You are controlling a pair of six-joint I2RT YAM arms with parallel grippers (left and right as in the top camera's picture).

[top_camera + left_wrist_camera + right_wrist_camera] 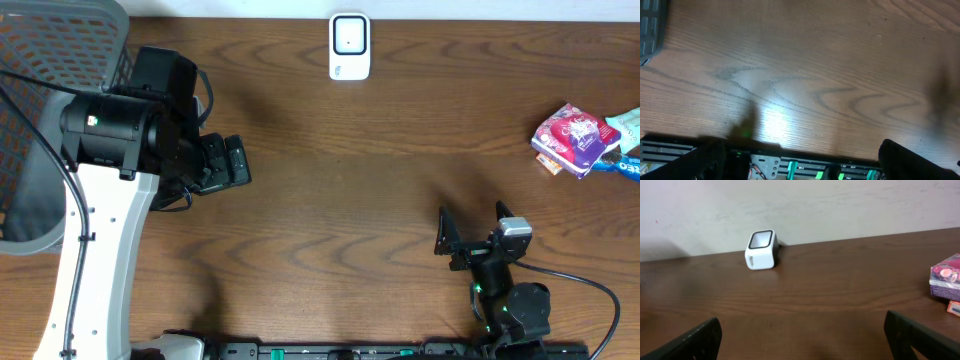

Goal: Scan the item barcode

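Wide brown wooden table (400,130), open wood all around the white box-shaped scanner (349,45) at its far edge. Left gripper (232,163), left of the scanner, gapes wide and empty. So does the right gripper (472,228), nearer and to the right. The pink-purple wrapped packet (573,140) lies far right of the scanner, near the table's edge.

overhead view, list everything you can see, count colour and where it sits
barcode scanner: 1, white with a black window, far edge of the table, centre
snack packet: 1, pink and purple, right side
other packets: at least 2, pale green and blue, cut off by the right edge
mesh basket: 1, grey, far left corner
table: 1, brown wood, under everything
left arm: 1, white and black, left side
left claw: 1, black, open and empty, left of centre
right claw: 1, black, open and empty, near edge on the right
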